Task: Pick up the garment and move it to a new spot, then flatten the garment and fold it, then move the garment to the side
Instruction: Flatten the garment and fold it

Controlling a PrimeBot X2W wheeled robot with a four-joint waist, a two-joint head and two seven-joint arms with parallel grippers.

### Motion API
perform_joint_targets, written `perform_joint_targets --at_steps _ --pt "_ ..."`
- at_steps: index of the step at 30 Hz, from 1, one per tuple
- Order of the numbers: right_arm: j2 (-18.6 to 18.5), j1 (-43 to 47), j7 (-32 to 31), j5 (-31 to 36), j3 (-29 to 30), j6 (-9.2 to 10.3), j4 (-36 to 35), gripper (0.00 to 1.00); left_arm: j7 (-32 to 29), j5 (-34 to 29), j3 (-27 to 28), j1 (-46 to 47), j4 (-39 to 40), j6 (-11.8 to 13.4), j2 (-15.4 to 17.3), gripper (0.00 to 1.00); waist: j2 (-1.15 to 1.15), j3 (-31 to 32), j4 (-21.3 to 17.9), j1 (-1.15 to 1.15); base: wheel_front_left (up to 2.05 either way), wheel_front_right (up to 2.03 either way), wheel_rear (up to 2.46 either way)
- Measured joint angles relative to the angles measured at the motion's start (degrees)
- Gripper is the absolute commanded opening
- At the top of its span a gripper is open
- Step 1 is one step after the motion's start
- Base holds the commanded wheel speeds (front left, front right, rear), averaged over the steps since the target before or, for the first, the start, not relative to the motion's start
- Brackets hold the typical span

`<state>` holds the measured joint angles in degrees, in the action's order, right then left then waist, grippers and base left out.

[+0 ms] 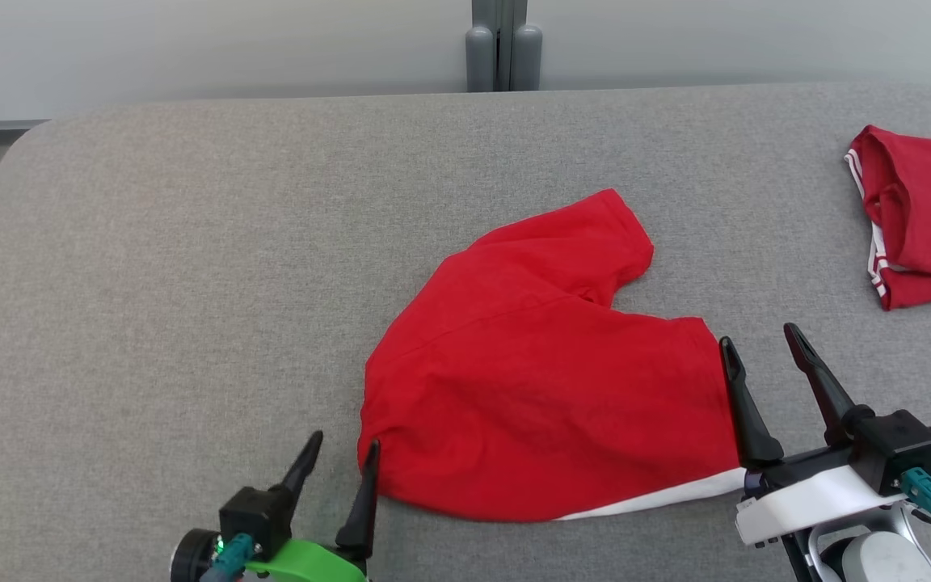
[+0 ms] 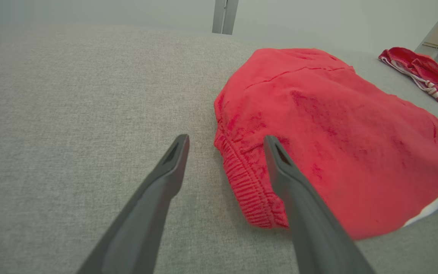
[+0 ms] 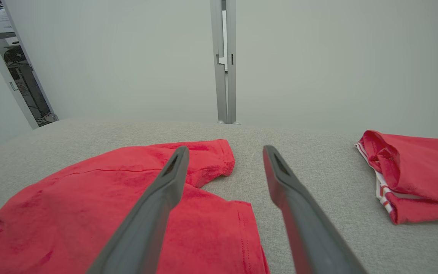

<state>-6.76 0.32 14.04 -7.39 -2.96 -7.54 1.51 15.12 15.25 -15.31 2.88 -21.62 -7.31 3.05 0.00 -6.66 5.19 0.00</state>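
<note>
The soft, likely light red garment point(image 1: 530, 388) lies between the wide-open, empty left gripper point(image 1: 344, 441) and right gripper point(image 1: 759, 336); its ribbed waistband point(image 2: 243, 182), just beside the left one, looks the surest pinch.

A grey, cloth-covered surface point(image 1: 174, 242) with a rounded far-left corner carries two things. Near its front middle lies a pair of red shorts point(image 1: 538, 380), spread mostly flat: one leg points to the far side and the other to the right, with the ribbed waistband point(image 2: 249, 190) at the left end and a white strip point(image 1: 659, 499) along the near edge. Well apart, at the far right, lies a second red garment point(image 1: 926, 218) with white stripes, bunched and folded over itself
</note>
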Motion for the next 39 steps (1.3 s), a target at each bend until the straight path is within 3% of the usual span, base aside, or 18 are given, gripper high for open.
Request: perform_joint_targets --at_steps 4,11,12,13,14,22,28,35,39 --pt "-0.03 -0.29 0.2 -0.04 -0.21 0.0 0.56 1.0 0.0 1.22 -4.24 0.04 -4.71 -0.08 0.22 1.0 0.0 -0.04 -0.51 0.0 0.0 0.0 0.0" --pt "-0.16 -0.68 0.4 -0.07 -0.67 0.0 1.05 1.0 0.0 4.17 -6.71 2.32 -10.05 -0.08 0.34 1.0 0.0 -0.45 -1.84 0.0 0.0 0.0 0.0" --pt "-0.16 -0.69 0.43 -0.07 -0.66 0.0 1.08 1.0 0.0 4.75 -7.28 2.72 -9.89 -0.08 0.33 0.71 0.0 -0.51 -1.97 0.0 0.0 0.0 0.0" --pt "-0.16 -0.69 0.44 -0.07 -0.63 0.0 1.09 1.0 0.0 5.3 -7.97 3.38 -9.48 -0.08 0.31 0.27 0.0 -0.59 -2.09 0.0 0.0 0.0 0.0" --pt "-0.21 -0.69 0.44 -0.07 -0.51 0.0 1.11 1.0 0.0 5.55 -8.78 4.05 -8.82 -0.08 0.3 0.0 0.0 -0.68 -2.17 0.0 0.0 0.0 0.0" --pt "-0.12 -0.62 0.68 -0.04 0.62 0.0 1.36 1.0 0.0 5.28 -10.07 5.7 0.34 -0.08 1.12 0.0 0.0 -0.66 -1.23 0.0 0.0 0.0 0.0" --pt "0.19 -0.6 0.7 0.01 0.82 0.0 1.83 1.0 -0.1 5.19 -12.76 3.81 5.68 -0.09 4.28 0.0 0.0 -0.77 0.25 0.0 0.0 0.0 0.0" --pt "0.18 -0.92 0.78 -0.11 0.77 0.01 2.4 1.0 -3.89 5.69 -15.97 -1.59 8.78 -0.09 7.23 0.0 0.0 -1.62 0.59 0.0 0.0 0.0 0.0" --pt "-0.12 -1.54 0.93 -0.51 0.64 0.0 3.01 1.0 -3.74 5.95 -16.02 -1.76 9.18 -0.08 7.08 0.0 0.0 -1.86 0.1 0.0 0.0 0.0 0.0"
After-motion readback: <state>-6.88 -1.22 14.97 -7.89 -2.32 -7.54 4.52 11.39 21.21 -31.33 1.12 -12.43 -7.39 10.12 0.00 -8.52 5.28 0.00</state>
